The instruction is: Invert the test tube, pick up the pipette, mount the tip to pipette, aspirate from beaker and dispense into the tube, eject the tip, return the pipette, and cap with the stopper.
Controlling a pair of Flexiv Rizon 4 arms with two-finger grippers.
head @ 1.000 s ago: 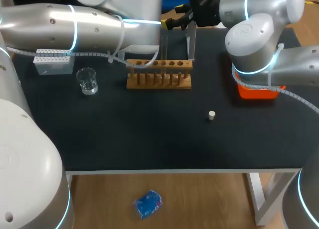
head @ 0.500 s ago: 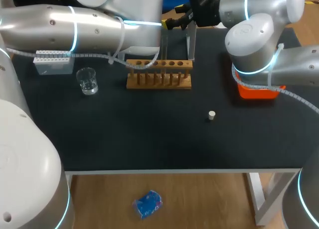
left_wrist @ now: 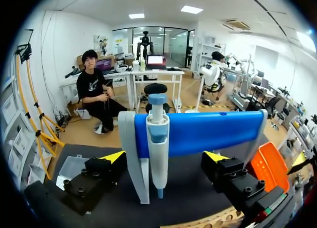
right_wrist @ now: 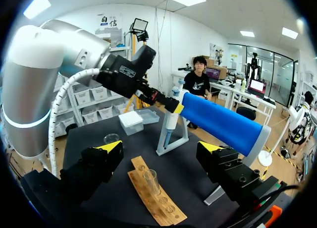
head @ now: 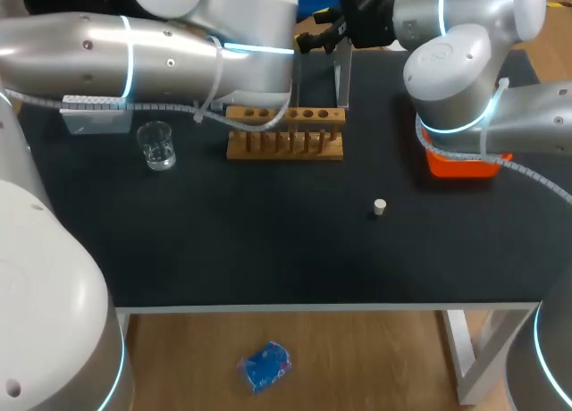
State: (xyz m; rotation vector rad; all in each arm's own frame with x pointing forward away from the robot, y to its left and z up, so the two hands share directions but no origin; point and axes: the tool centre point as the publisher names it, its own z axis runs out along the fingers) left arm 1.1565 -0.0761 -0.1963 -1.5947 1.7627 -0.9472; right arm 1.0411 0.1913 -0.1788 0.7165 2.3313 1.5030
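I see the slim white, blue-topped pipette [left_wrist: 157, 139] hanging upright ahead of my wide-spread left fingers [left_wrist: 114, 157]; right fingers [right_wrist: 110, 146] wide too.

My black counter [head: 268, 250] carried a wooden rack [head: 284, 136]. Left of the rack stood a glass beaker [head: 157, 146] and a tip box [head: 94, 121]. Right of the rack sat an orange bin [head: 460, 165]. Behind it stood the pipette stand [head: 342, 71], and nearer me lay a white stopper [head: 380, 206].
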